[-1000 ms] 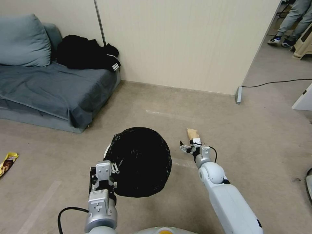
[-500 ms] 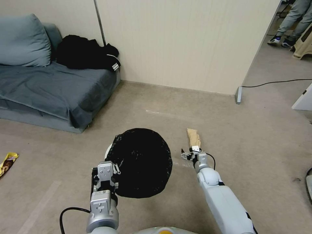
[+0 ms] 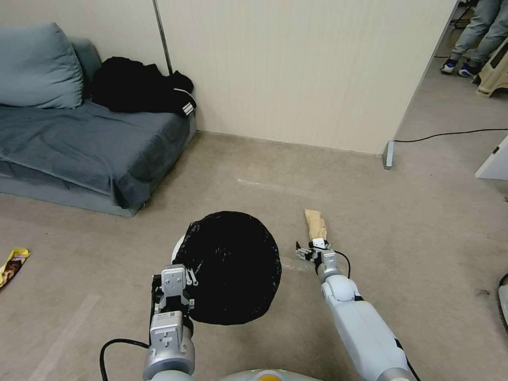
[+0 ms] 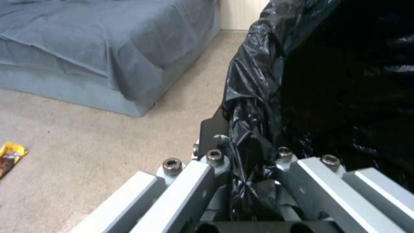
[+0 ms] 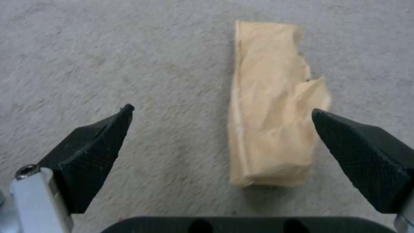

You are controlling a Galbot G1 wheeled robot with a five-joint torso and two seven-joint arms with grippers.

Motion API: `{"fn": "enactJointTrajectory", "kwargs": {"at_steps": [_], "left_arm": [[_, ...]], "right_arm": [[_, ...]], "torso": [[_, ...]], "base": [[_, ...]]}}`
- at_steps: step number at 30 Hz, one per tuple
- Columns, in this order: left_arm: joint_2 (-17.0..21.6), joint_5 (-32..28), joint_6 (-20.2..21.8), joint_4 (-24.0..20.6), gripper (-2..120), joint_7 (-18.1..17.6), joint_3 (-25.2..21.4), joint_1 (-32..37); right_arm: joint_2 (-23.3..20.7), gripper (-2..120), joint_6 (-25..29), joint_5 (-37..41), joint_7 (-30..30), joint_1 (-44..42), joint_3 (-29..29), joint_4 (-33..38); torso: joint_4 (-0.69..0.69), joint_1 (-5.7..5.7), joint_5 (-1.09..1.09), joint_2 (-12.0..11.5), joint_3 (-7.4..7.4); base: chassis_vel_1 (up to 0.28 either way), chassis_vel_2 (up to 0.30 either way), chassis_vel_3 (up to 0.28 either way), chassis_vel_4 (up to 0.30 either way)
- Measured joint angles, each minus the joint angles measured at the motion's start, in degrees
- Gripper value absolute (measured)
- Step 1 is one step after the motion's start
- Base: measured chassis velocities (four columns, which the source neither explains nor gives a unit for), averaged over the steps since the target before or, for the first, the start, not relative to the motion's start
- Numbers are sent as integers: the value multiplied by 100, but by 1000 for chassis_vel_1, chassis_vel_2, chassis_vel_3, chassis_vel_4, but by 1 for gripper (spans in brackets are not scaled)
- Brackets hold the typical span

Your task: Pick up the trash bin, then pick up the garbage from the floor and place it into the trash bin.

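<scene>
The trash bin point(image 3: 228, 266), lined with a crinkly black bag, hangs above the floor point(image 3: 413, 222), and my left gripper point(image 3: 174, 288) is shut on its rim. In the left wrist view the bag point(image 4: 258, 106) is pinched between the grey fingers point(image 4: 190, 181). A flat brown paper bag point(image 3: 316, 224) lies on the carpet to the bin's right. My right gripper point(image 3: 311, 251) hovers low just short of it, open. In the right wrist view the paper bag point(image 5: 271, 106) lies between the two black fingertips point(image 5: 95, 145), closer to one of them.
A grey-blue sofa point(image 3: 79, 143) with a pillow and black clothing stands at the back left. A yellow-brown snack wrapper point(image 3: 11, 264) lies on the carpet far left. A beige wall panel point(image 3: 296, 69) stands behind. A black cable point(image 3: 450, 135) runs along the floor back right.
My right arm pulled back toward me and lowered, uncovering the paper bag. The left arm and bin drew back slightly.
</scene>
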Motion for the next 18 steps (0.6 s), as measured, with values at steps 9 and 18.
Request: {"fn": "enactJointTrajectory", "kwargs": {"at_steps": [9,18], "left_arm": [[-1,37,-25,-9,2,-2,12,44],[4,56,-40,-13,2,-4,34,51]], "right_arm": [[-91,100,-7,105,-8,264,4,-245],[-76,100,-147,116,-17,630,58,-639]], "torso": [[0,0,0,0,0],[0,0,0,0,0]], "base": [[0,0,0,0],[0,0,0,0]]}}
